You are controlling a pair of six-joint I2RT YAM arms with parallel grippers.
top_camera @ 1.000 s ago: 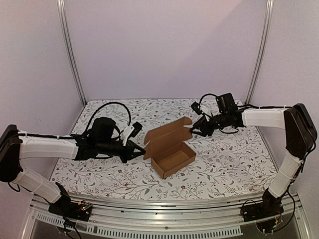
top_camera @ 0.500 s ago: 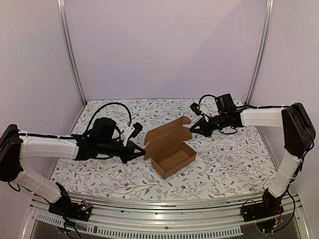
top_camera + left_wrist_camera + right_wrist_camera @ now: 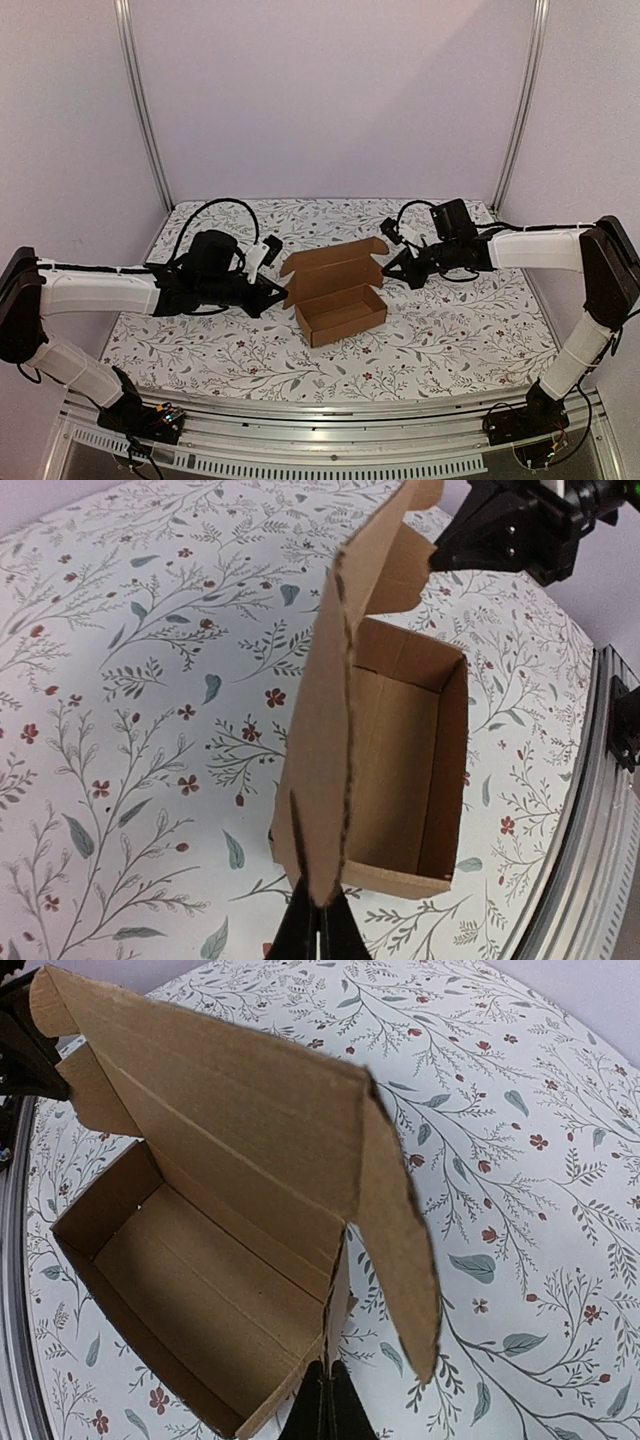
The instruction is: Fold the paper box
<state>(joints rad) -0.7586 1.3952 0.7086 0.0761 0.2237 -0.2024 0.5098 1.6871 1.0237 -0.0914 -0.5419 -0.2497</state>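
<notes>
The paper box [image 3: 340,308] is a small brown cardboard mailer, an open tray with its lid [image 3: 330,262] standing up at the far side, in the middle of the table. My left gripper [image 3: 282,291] is at its left end, shut on the tip of the lid's side flap [image 3: 325,780]. My right gripper [image 3: 390,271] is at the right end, shut on the lid's right side flap. Another lid flap [image 3: 400,1240] hangs loose beside it. The tray's inside [image 3: 190,1290] holds nothing. Each wrist view shows the other gripper at the box's far end.
The table [image 3: 460,330] has a floral cloth. A metal rail [image 3: 330,420] runs along the near edge and also shows in the left wrist view [image 3: 600,780]. Two upright frame posts [image 3: 145,110] stand at the back corners against pale walls.
The box has turned so its long side lies nearly parallel to the front edge. Both grippers swung with it, the left moving farther back and the right nearer.
</notes>
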